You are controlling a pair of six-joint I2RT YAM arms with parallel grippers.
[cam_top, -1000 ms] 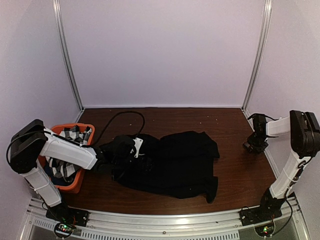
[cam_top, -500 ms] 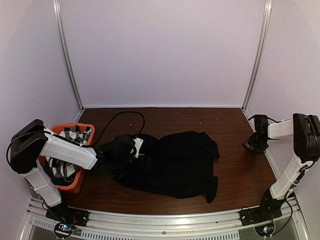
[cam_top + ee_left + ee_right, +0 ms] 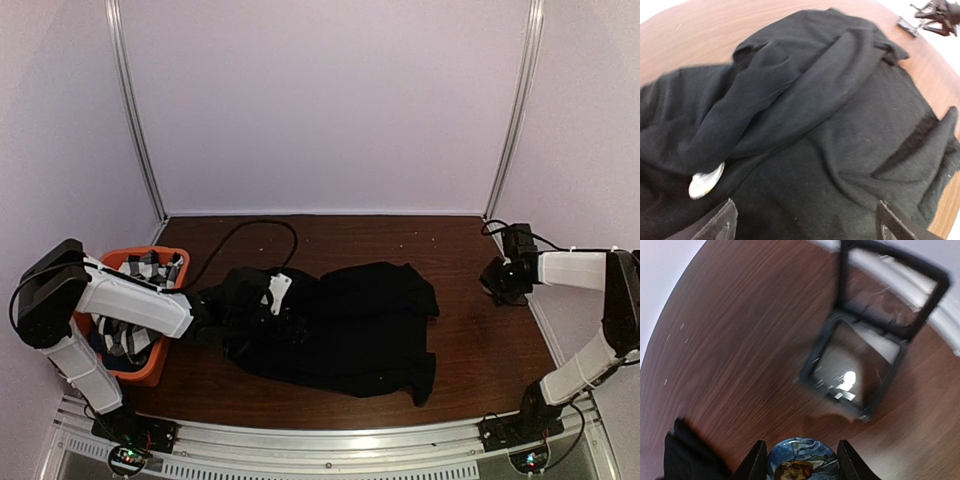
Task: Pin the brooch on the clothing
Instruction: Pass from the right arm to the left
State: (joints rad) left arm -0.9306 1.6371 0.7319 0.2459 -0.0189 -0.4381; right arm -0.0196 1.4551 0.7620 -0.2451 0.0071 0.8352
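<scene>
The black T-shirt (image 3: 350,320) lies crumpled in the middle of the brown tabletop (image 3: 470,350), with folds running across it and one sleeve end pointing toward 5 o'clock. The left pincer (image 3: 805,206) hangs low over the shirt's 9 o'clock side, its fingers (image 3: 720,225) spread wide and released, with nothing between them. In its wrist view, a small pale disc (image 3: 706,183) peeks out from under a thick fold at about 8 o'clock. I cannot tell whether it is a print or a separate item.

Well apart from the shirt, at the 3 o'clock edge of the tabletop, the right pincer (image 3: 801,445) is clenched on the brooch (image 3: 800,466). It is a round badge with a blue, stained-glass-like picture, held between the two fingers. Just beyond it, toward 1 o'clock in that wrist view, a small black case (image 3: 855,365) sits on the wood with its clear lid standing open.

At 9 o'clock stands an orange basket (image 3: 150,378) holding a checked cloth (image 3: 150,268). A black cable (image 3: 240,235) loops across the wood at 11 o'clock.
</scene>
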